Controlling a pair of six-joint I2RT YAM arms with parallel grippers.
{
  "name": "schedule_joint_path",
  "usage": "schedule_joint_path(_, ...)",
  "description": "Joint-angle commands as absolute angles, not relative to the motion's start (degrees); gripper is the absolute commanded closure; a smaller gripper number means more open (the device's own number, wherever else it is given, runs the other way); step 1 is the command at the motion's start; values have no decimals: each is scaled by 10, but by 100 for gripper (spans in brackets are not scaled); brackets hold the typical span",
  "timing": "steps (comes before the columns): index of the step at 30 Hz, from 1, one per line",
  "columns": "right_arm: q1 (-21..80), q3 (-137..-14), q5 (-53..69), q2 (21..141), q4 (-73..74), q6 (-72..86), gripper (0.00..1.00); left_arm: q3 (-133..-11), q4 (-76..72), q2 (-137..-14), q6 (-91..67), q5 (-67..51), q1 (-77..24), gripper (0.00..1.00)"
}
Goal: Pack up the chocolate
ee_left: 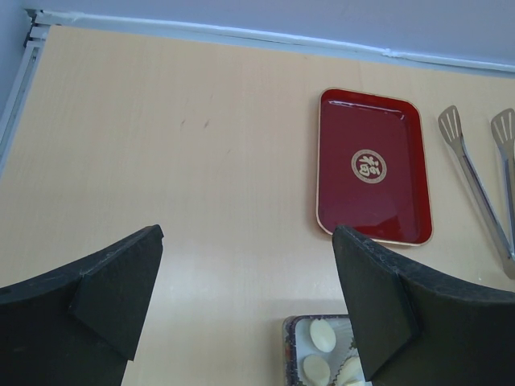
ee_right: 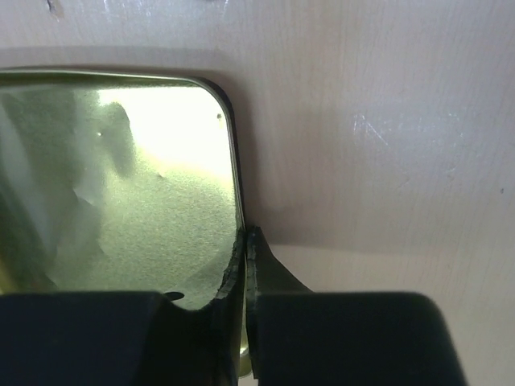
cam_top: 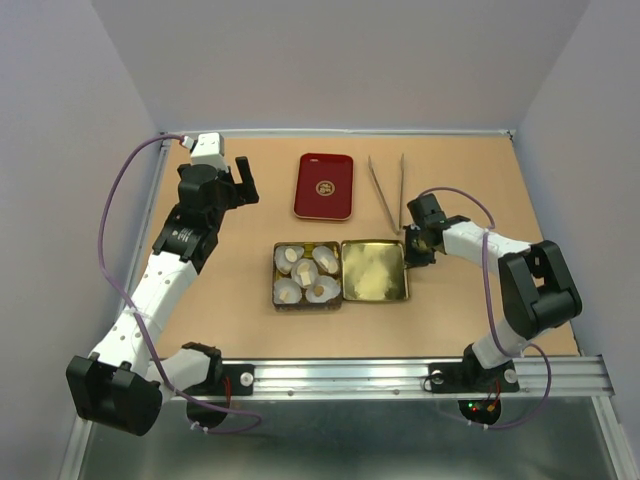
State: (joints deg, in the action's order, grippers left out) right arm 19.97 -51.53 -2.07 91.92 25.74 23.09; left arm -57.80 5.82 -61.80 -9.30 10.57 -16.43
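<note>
The right gripper is pinching the edge of the gold lid, fingers pressing flat on its rim. The right wrist view is showing that bite; the top view is showing it too. Beyond the lid, away from this gripper, the tin is holding white paper cups with the chocolate sitting in them. The left gripper is hanging wide open and empty, a red tray lying ahead to its right and the tweezers past it.
</note>
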Motion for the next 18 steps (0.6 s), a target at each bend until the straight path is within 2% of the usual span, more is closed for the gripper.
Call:
schedule_joint_path(1, 206, -502, -36, 929, 261, 236, 98, -596, 35, -613, -89, 111, -167, 1)
schedule_joint_path(18, 206, -559, -74, 833, 402, 221, 100, -596, 34, -620, -100, 105, -169, 1)
